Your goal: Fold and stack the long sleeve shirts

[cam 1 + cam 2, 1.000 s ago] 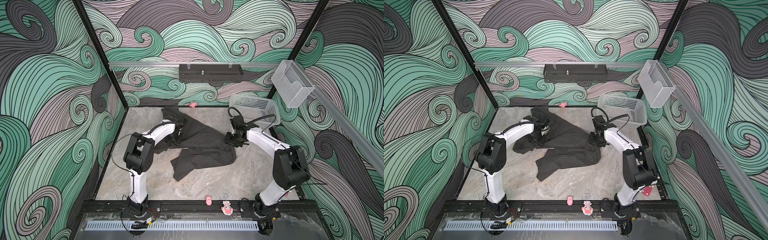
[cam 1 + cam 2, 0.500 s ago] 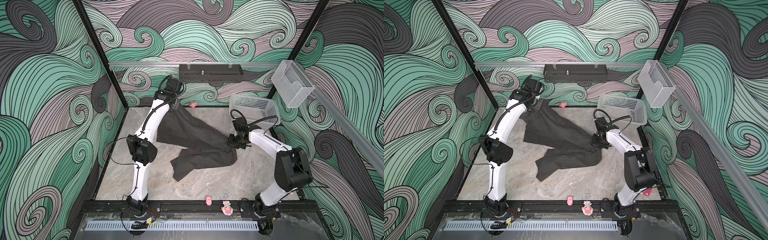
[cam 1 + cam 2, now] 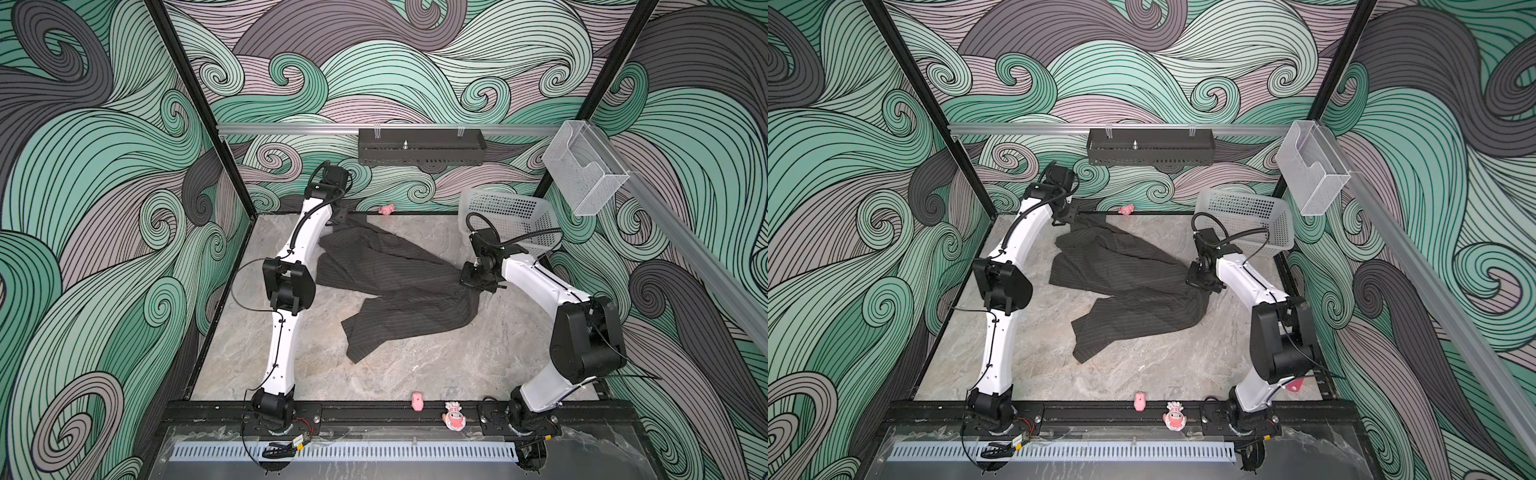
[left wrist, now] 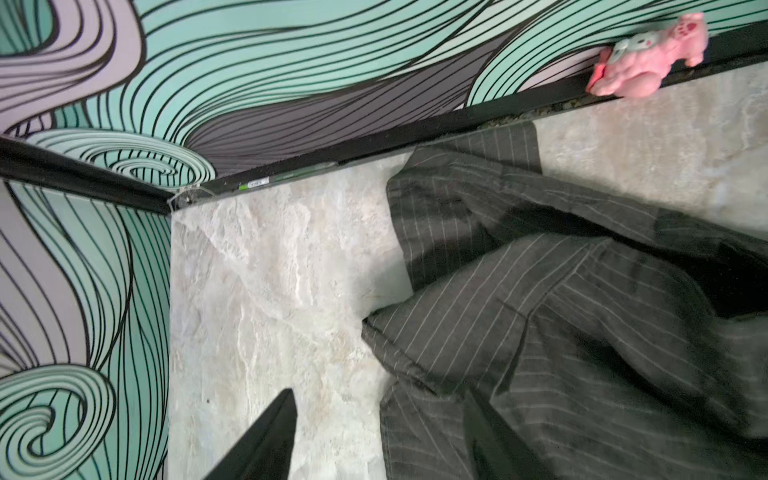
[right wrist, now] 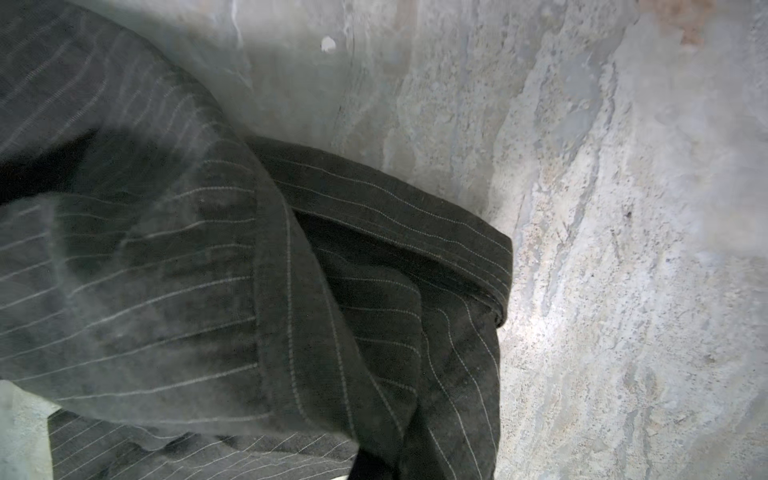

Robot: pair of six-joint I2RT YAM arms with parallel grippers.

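One long sleeve shirt (image 3: 395, 282) (image 3: 1129, 282), dark charcoal with pale pinstripes, lies crumpled across the middle of the marble table. My left gripper (image 3: 338, 216) (image 3: 1069, 216) hangs at the back left by the wall, just above the shirt's far corner. In the left wrist view its gripper (image 4: 380, 390) is open with nothing held; one of its fingers (image 4: 270, 436) is over bare marble and the other over the shirt (image 4: 561, 311). My right gripper (image 3: 476, 284) (image 3: 1200, 282) is at the shirt's right edge, shut on the cloth. In the right wrist view gathered shirt cloth (image 5: 249, 270) hides its fingers.
A white perforated basket (image 3: 507, 212) stands at the back right, close behind the right arm. A black tray (image 3: 419, 147) and a clear box (image 3: 582, 166) hang on the walls. A pink toy (image 3: 386, 209) (image 4: 648, 58) lies at the back wall; two more (image 3: 417, 401) sit at the front rail.
My left gripper carried the shirt's far corner up and back toward the wall, then opened; the cloth has dropped onto the table. The right gripper has closed fully and barely moved.
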